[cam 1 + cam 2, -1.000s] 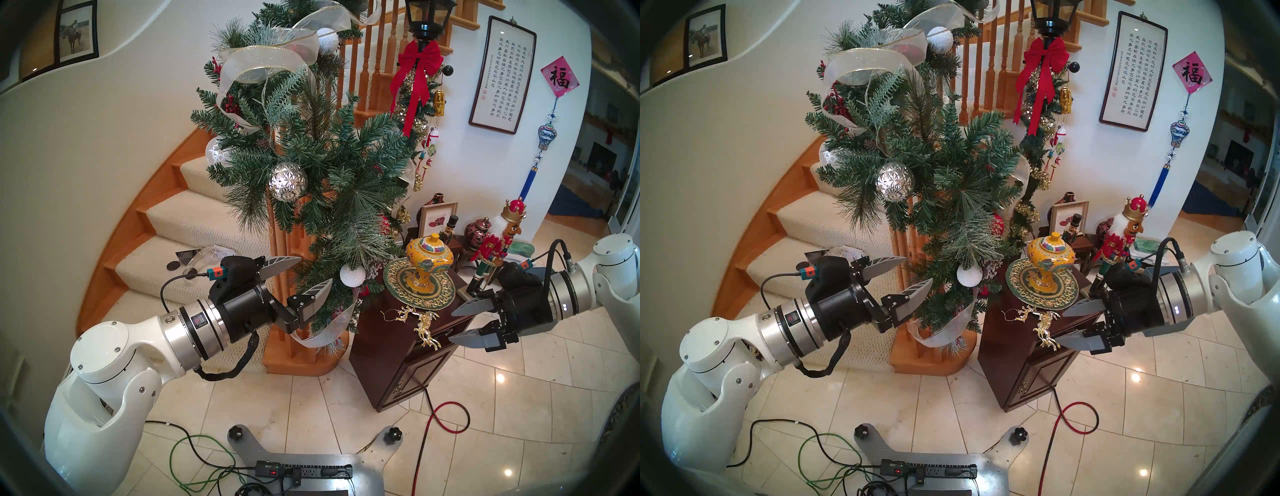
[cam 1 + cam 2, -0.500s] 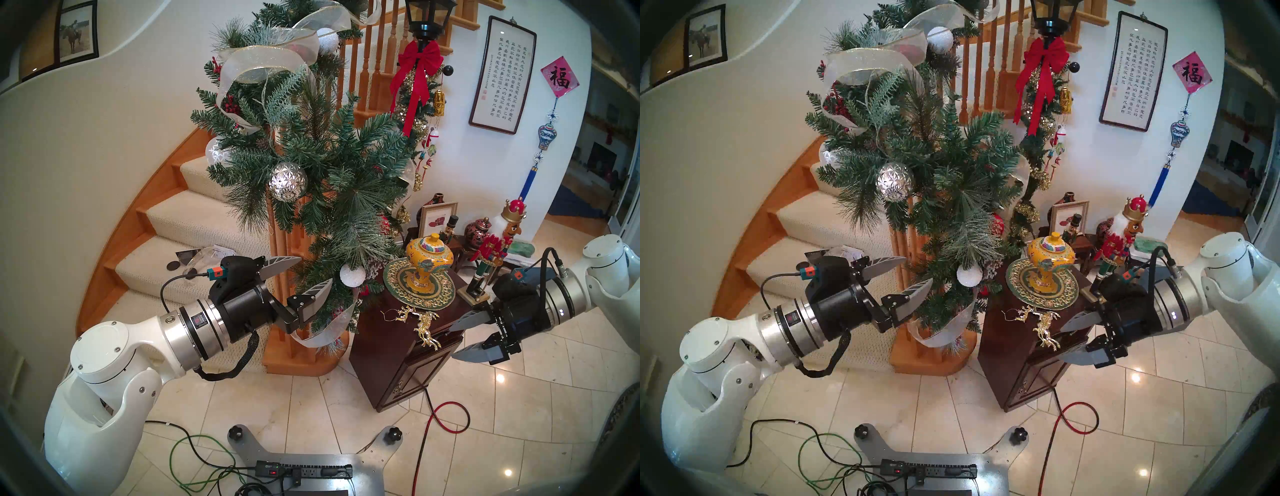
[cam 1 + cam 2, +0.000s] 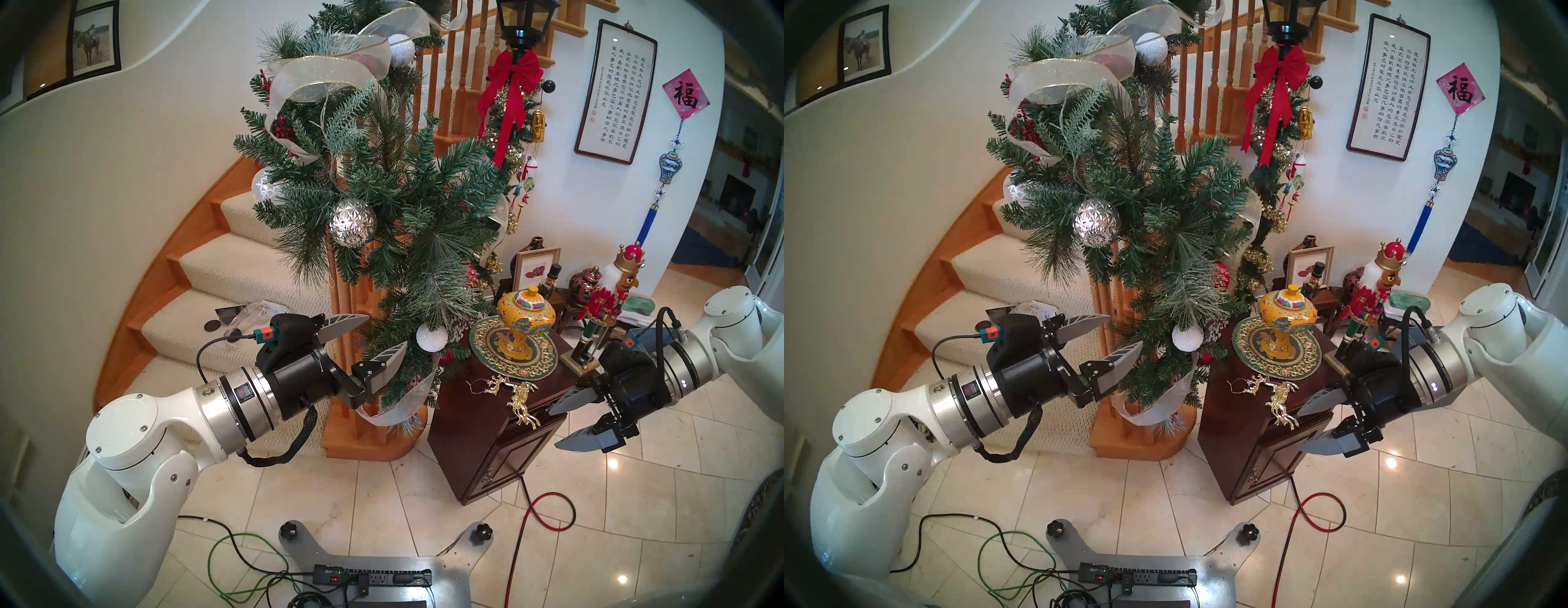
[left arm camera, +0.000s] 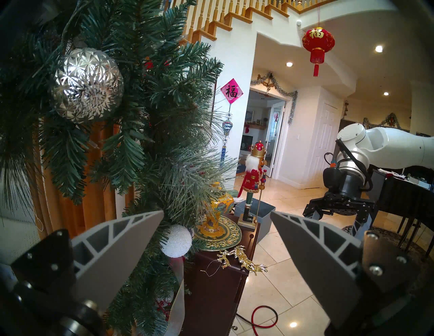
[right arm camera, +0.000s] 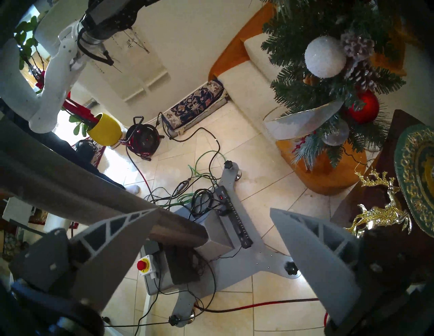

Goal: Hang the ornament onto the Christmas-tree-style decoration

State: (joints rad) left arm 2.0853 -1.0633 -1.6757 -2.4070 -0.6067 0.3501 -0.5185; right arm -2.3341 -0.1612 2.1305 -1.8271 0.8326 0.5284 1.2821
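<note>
The ornament (image 3: 515,395), a single gold reindeer, lies on the front edge of a dark wood cabinet (image 3: 479,433), its lower end hanging over. It also shows in the other views (image 3: 1278,397) (image 4: 239,258) (image 5: 385,211). My right gripper (image 3: 554,426) (image 3: 1300,432) (image 5: 214,208) is open just right of that hanging end, holding nothing. The Christmas-tree-style decoration (image 3: 403,204) (image 3: 1153,191) (image 4: 141,93), a bushy green garland with ribbon and balls, runs down the banister. My left gripper (image 3: 384,333) (image 3: 1125,330) (image 4: 216,212) stands open at its lower branches, empty.
A yellow lidded jar (image 3: 524,322) on a green-gold mat and a nutcracker (image 3: 606,301) stand on the cabinet behind the ornament. A silver faceted ball (image 3: 353,223) and a white ball (image 3: 432,337) hang in the garland. Cables and my base plate (image 3: 382,547) cover the tiled floor.
My right gripper has turned at the wrist and dropped lower, its fingertips now closer to the ornament's hanging end. The left arm has not moved.
</note>
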